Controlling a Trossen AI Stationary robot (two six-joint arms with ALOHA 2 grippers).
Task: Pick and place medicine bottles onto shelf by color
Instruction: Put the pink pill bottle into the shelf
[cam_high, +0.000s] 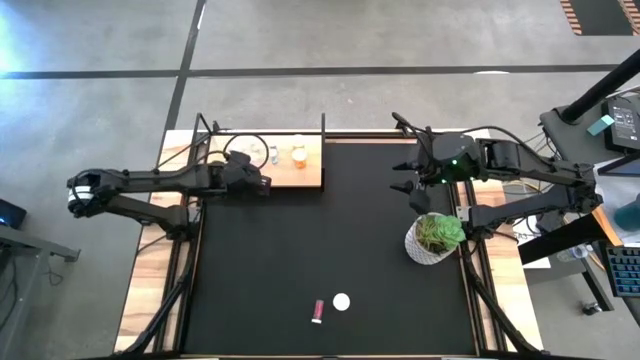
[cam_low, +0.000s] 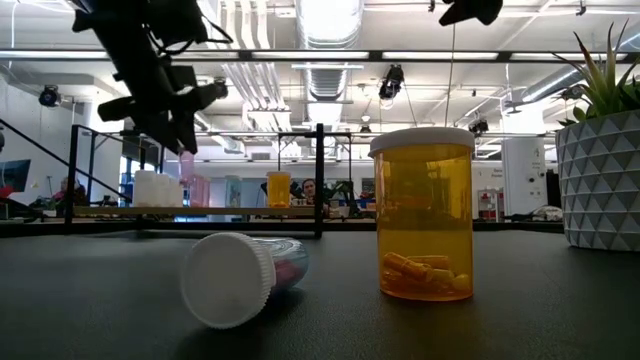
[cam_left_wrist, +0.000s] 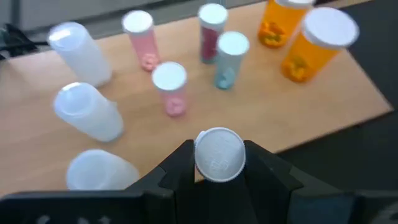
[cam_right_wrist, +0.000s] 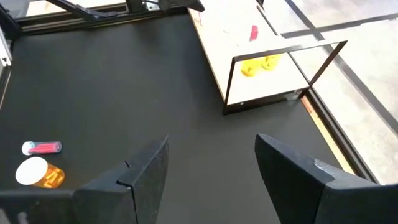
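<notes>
Fingers of the left gripper pinch a white-capped bottle just above the shelf, beside the pink bottles. The right gripper, spread wide and holding nothing, hangs far from the shelf.

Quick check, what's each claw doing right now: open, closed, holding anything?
Left claw: closed on a white-capped bottle, held above the shelf.
Right claw: open, holding nothing, above the black mat.
</notes>
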